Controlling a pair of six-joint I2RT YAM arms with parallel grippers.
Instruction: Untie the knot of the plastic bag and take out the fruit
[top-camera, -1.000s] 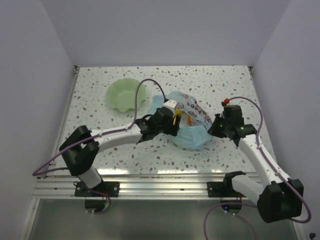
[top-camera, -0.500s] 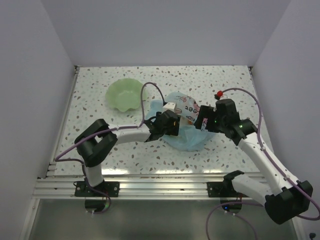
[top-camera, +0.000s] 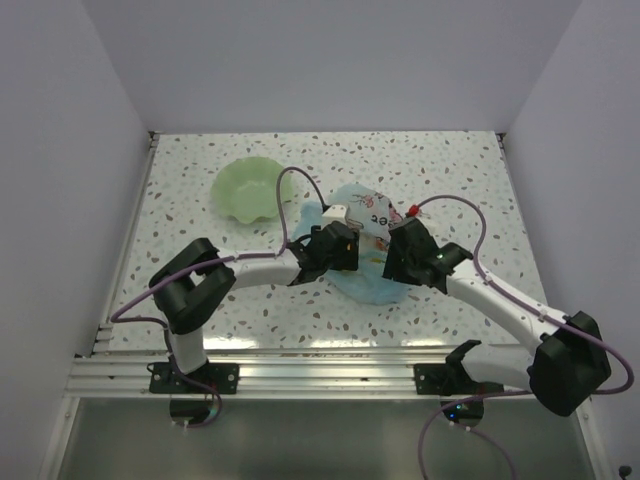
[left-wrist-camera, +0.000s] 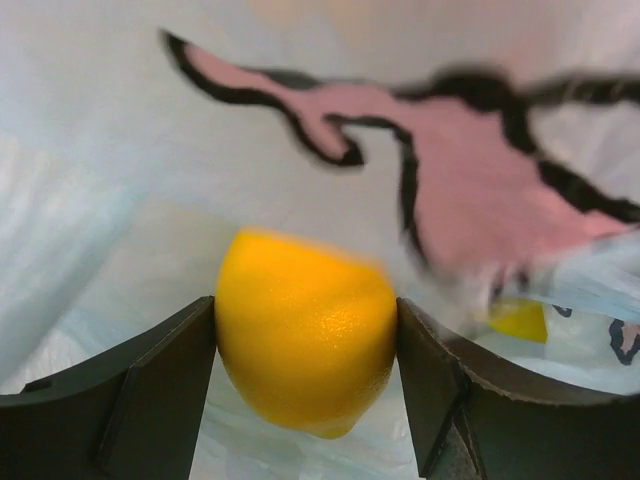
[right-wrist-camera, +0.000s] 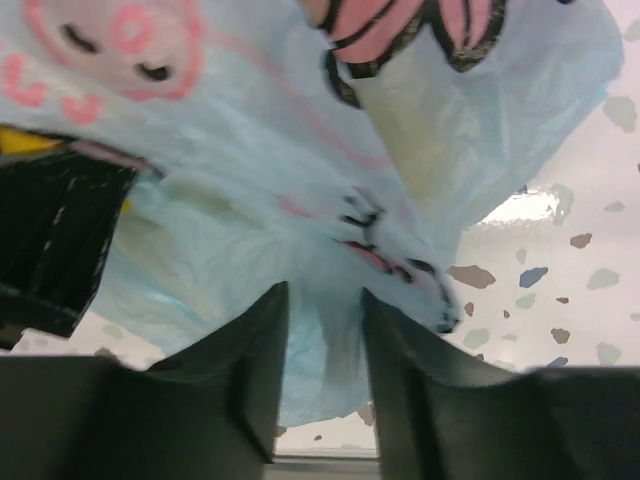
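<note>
Now your left gripper (left-wrist-camera: 306, 372) clamps a yellow fruit (left-wrist-camera: 300, 320) inside the bag (right-wrist-camera: 230, 230); your right gripper (right-wrist-camera: 325, 345) is closing on its right side, likely to anchor it for withdrawal

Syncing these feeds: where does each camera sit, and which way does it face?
Top external: above, behind the bases, looking down at the table; both arms show, left tool and right tool at the plastic bag.
Left wrist: faces forward; its fingers clamp a yellow fruit.
Right wrist: faces the bag, film between its still-open fingers.
Shared: the bag's pink print.
</note>
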